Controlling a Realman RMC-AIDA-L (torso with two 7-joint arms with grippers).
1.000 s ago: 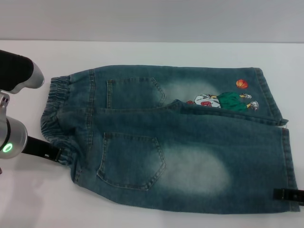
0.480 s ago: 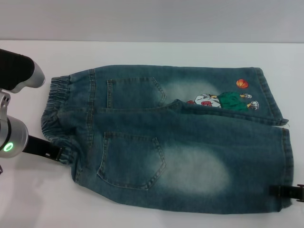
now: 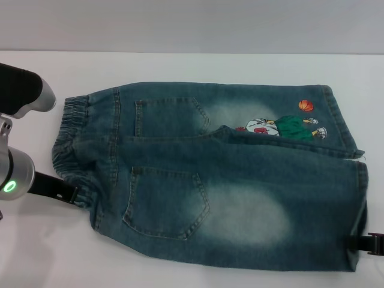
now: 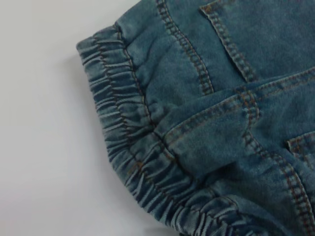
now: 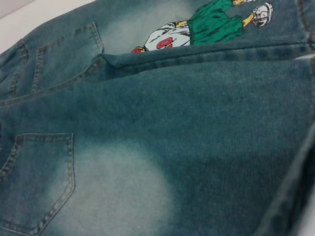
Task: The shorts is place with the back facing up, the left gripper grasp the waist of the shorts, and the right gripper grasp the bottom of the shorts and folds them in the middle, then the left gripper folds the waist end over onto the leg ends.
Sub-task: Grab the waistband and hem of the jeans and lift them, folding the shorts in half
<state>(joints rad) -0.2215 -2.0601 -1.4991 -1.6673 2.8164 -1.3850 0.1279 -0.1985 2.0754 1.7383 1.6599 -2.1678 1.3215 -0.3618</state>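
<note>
On the white table (image 3: 180, 66) the shorts (image 3: 228, 180) lie flat, back pockets up, waist (image 3: 66, 141) toward the robot's left. The left gripper (image 3: 77, 196) touches the near waist corner, the right gripper (image 3: 367, 243) sits at the near leg hem (image 3: 362, 210); I cannot tell whether either one's fingers are closed.
</note>
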